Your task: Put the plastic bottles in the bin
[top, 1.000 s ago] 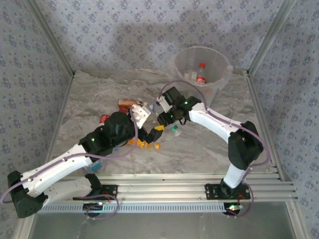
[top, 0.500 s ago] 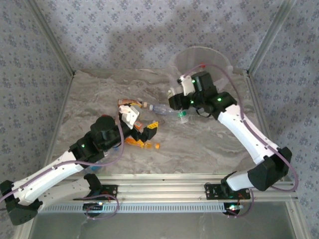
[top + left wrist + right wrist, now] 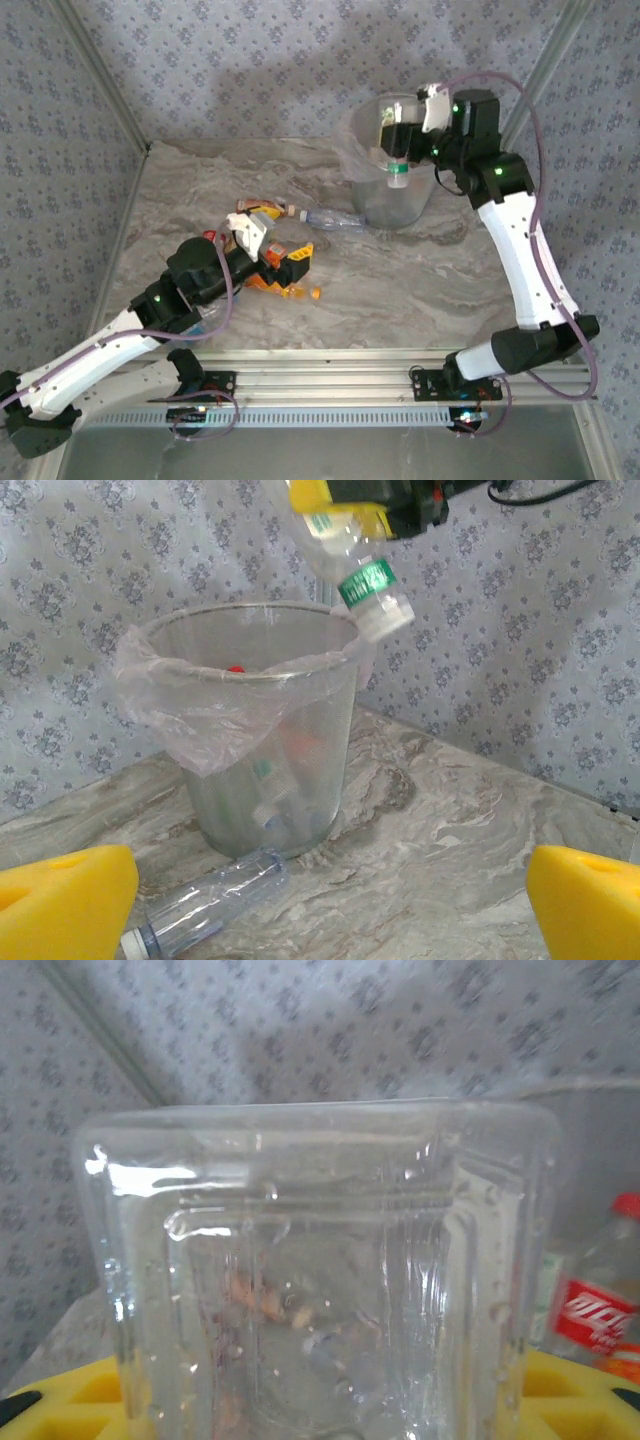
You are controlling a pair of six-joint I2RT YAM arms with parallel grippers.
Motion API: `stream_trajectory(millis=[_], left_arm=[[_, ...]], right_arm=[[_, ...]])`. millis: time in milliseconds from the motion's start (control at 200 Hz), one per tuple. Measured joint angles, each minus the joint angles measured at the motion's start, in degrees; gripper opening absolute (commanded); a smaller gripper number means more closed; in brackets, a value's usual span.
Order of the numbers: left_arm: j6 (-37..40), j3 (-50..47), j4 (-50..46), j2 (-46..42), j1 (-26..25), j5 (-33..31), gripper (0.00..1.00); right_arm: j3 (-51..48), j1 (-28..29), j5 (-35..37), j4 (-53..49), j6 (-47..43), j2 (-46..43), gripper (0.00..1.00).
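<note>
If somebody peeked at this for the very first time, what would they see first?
Probably the right gripper dangling a clear bottle with a green label cap-down above the big bin at the far side of the table. Next, the heap of orange bottles mid-table with the open left gripper right by it, and one see-through bottle lying by the bin's foot.

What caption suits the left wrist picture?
Right gripper holds a green-labelled bottle above the bag-lined bin; a clear bottle lies beside it.
</note>
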Motion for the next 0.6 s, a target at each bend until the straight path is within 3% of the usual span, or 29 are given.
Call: stream_trajectory(millis=[225, 600], left_arm=[[-0.35, 0.0, -0.11, -1.95, 0.0, -0.04, 1.0], [-0.13, 0.0, -0.07, -0.39, 0.0, 1.05, 1.0]], right_arm=[[13.53, -3.69, 6.75, -3.87, -2.01, 12.35, 0.57], [31.1, -3.85, 20.85, -13.33, -6.56, 32.65, 0.55]])
